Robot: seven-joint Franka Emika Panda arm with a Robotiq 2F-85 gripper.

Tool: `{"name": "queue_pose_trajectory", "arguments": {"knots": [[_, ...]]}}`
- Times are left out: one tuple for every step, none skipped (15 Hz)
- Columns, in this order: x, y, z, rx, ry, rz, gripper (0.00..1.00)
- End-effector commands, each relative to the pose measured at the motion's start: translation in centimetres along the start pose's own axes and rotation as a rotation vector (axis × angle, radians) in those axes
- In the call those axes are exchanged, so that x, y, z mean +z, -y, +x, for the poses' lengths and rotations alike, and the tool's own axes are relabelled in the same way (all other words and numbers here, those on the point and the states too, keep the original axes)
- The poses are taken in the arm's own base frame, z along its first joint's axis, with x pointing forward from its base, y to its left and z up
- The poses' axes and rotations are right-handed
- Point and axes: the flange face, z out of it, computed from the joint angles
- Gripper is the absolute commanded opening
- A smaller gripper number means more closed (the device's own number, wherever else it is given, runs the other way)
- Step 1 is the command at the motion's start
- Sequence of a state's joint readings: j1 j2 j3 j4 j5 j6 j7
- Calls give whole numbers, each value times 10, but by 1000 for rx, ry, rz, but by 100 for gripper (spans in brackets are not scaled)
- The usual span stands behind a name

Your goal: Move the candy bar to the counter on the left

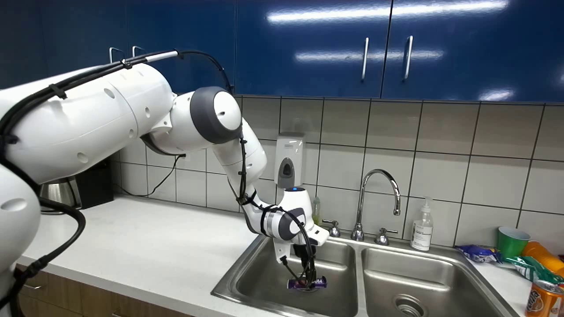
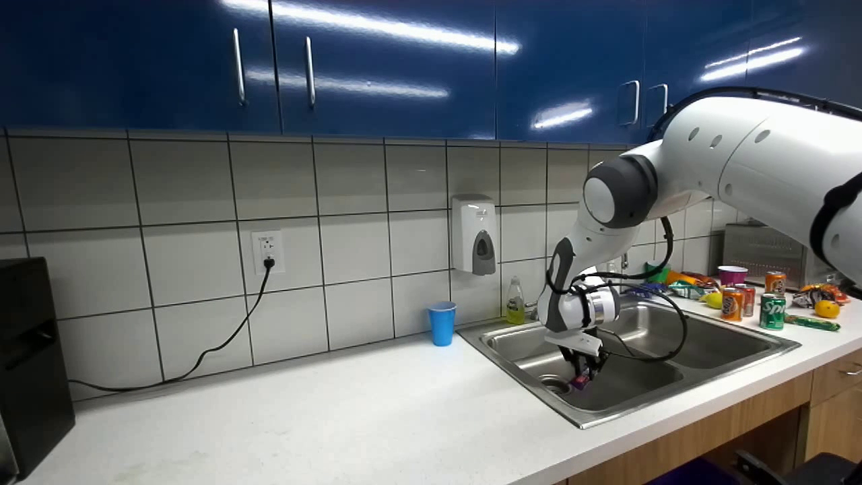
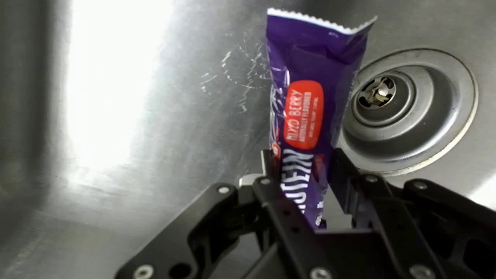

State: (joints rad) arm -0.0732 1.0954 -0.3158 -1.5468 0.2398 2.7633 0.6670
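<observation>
Robotiq's gripper (image 3: 302,164) has the purple mixed-berry protein bar (image 3: 310,112) pinched by its long edges, low inside the steel double sink (image 1: 360,281), in the basin (image 1: 264,279) nearer the broad white countertop (image 2: 303,424); whether the bar touches bottom I cannot tell. With the grasp seemingly made, lifting looks like the step in hand. Next calls for raising it clear of the sink, carrying it left and setting it down apart from the blue plastic cup (image 2: 442,325).
</observation>
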Motion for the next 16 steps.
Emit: {"name": "queue_pose_trajectory", "arguments": {"knots": [[-23,-4,-2,-74,18,-24,13],[-26,-5,-2,-90,19,-24,13],[-29,-5,-3,-109,22,-26,13],[-32,-6,-4,-126,23,-28,13],[-36,-7,-5,-140,19,-33,13],[-39,-7,-6,-156,16,-39,13],[-43,-8,-7,-170,16,-42,13],[-47,-8,-10,-193,18,-44,13],[-51,-8,-12,-214,16,-48,13],[-56,-9,-15,-231,15,-53,13],[-59,-10,-17,-247,15,-57,13],[-64,-11,-20,-261,13,-61,13],[-67,-12,-22,-274,17,-61,13],[-71,-14,-26,-286,19,-63,13],[-75,-15,-28,-297,16,-66,13],[-79,-18,-31,-307,14,-71,13]]}}
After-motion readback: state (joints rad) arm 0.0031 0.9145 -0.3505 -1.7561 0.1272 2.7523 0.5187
